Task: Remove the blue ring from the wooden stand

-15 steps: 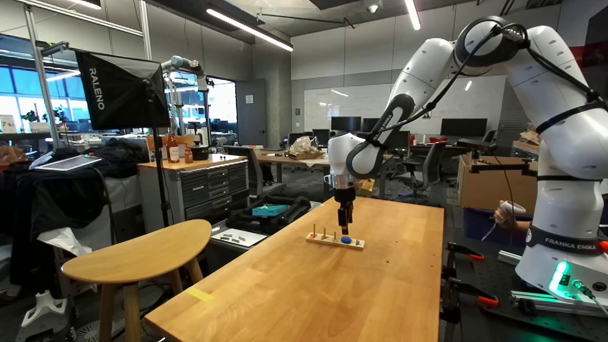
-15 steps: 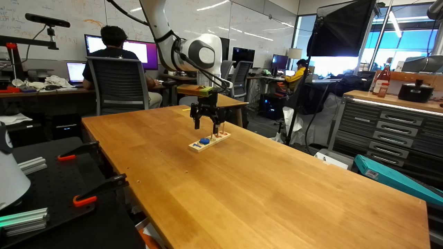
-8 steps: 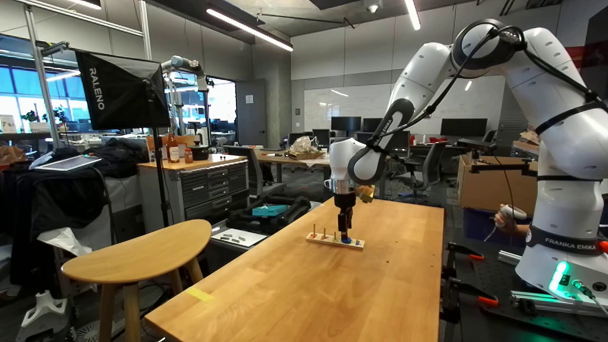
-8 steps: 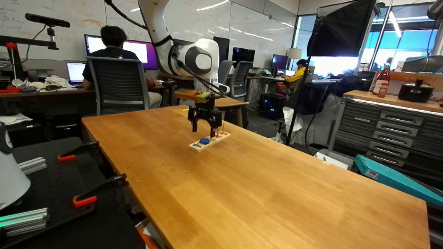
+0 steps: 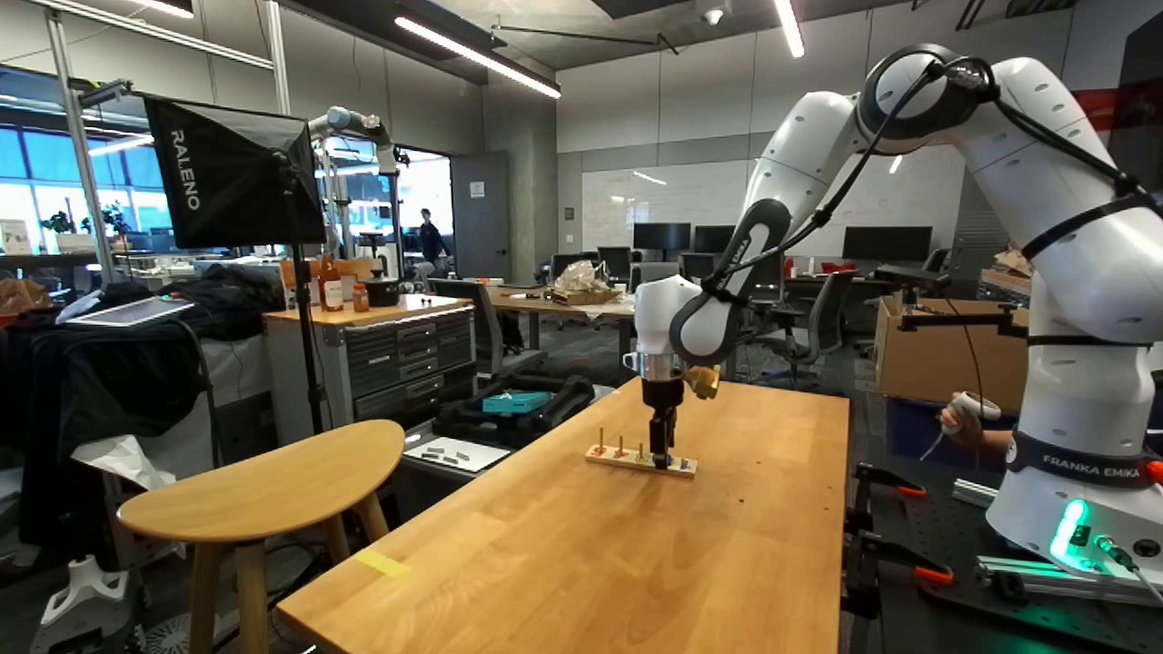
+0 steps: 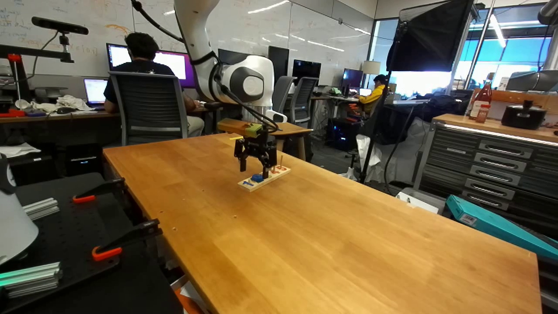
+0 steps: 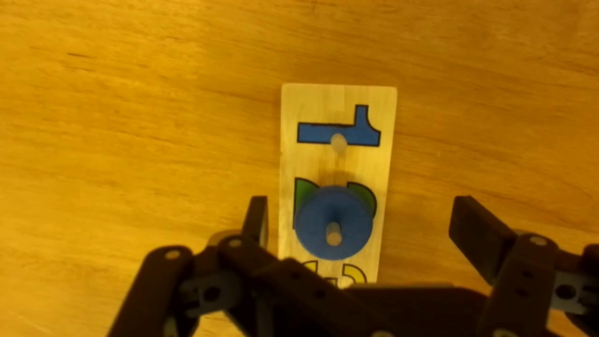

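Note:
The blue ring [image 7: 313,210] sits on a peg of the wooden stand [image 7: 323,100], over a printed green numeral. It also shows in an exterior view [image 6: 256,178]. The pale stand lies flat on the table in both exterior views [image 5: 611,460] [image 6: 250,187]. My gripper [image 7: 360,206] is open and empty, with one finger on each side of the ring, both apart from it. The left finger [image 7: 255,217] is closer to the ring than the right finger [image 7: 477,229]. In an exterior view my gripper [image 5: 661,460] is low over the stand and mostly hides the ring.
A bare peg [image 7: 339,142] stands on the blue numeral 1 beside the ring. More upright pegs [image 5: 601,438] rise at the stand's other end. The wooden table [image 6: 348,235] carries the stand. Black clamps [image 6: 130,237] grip the black bench beside it near the robot base.
My gripper has moved down to the stand and shifted slightly, its fingers now at about the ring's level. It stays open. The ring and stand have not moved.

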